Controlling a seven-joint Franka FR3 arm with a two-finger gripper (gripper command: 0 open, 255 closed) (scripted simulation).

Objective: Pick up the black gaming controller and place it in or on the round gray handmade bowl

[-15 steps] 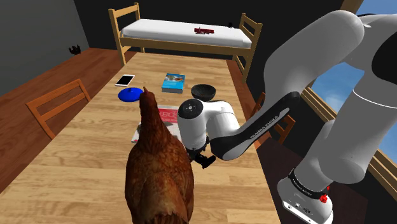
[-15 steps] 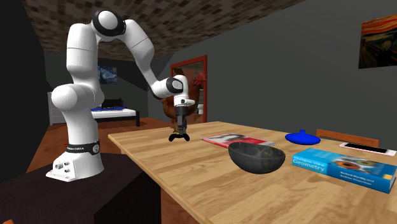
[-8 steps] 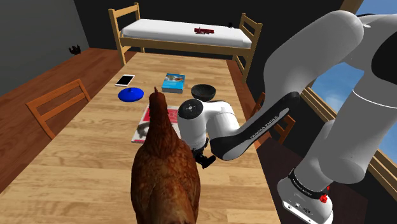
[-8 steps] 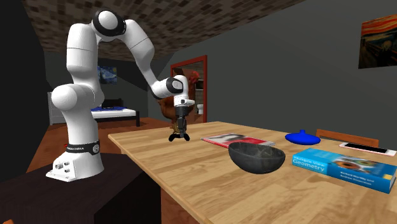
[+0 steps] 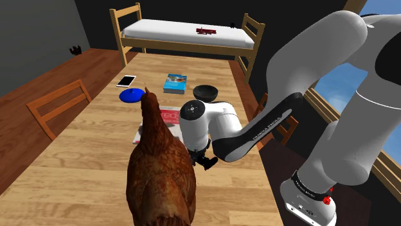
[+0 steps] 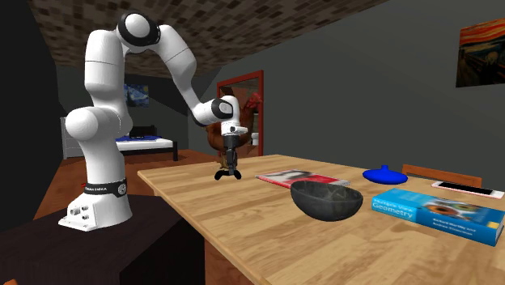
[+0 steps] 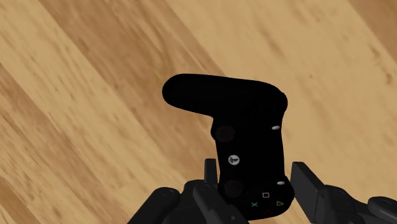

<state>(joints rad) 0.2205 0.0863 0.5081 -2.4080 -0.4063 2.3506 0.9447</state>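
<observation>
The black gaming controller [image 7: 245, 127] lies on the wooden table [image 5: 96, 147], and my gripper [image 7: 254, 175] is shut on one of its handles, a finger pressed to each side. In the second exterior view the gripper [image 6: 227, 164] points straight down with the controller [image 6: 227, 173] at its tips, right at the tabletop. In the shoulder view the controller [image 5: 207, 162] peeks out under the wrist, beside the chicken. The round dark grey bowl [image 5: 205, 92] [image 6: 326, 199] stands upright farther along the table, well apart from the gripper.
A big brown chicken [image 5: 160, 173] stands on the table close beside the gripper. A magazine [image 6: 295, 178], a blue lid-like dish [image 5: 132, 95], a blue geometry book [image 6: 441, 214] and a white phone [image 5: 126, 81] lie around the bowl. A bunk bed [image 5: 186, 29] stands beyond the table, a chair [image 5: 58, 106] beside it.
The fingers have closed on the controller. The chicken shifted toward the shoulder view's right and then back. The arm has stayed in place.
</observation>
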